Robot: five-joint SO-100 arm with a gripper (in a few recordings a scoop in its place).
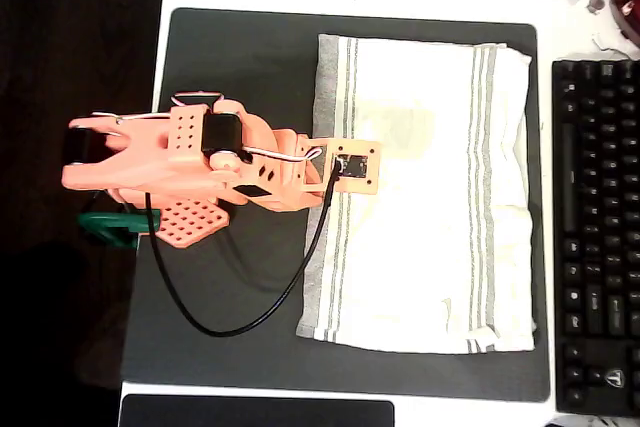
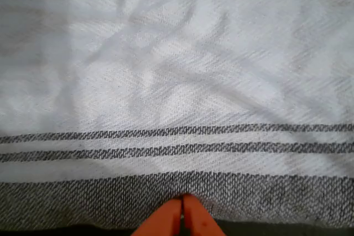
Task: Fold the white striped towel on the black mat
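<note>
One towel [image 1: 425, 197] lies flat on the mat [image 1: 240, 77]; overhead, our arm reaches over its left hem. At the wrist, our gripper [image 2: 182, 214] sits pressed together at that hem, seemingly empty. Next we must part it and pinch.

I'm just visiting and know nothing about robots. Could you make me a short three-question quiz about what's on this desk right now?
1. True or false: the towel lies spread flat on the black mat.
2. In the wrist view, the gripper tips are over: A) the towel's grey-banded edge, B) the keyboard, C) bare desk.
3. Fill in: in the overhead view, the keyboard lies to the towel's ____.

Key: 1 true; 2 A; 3 right.
</note>
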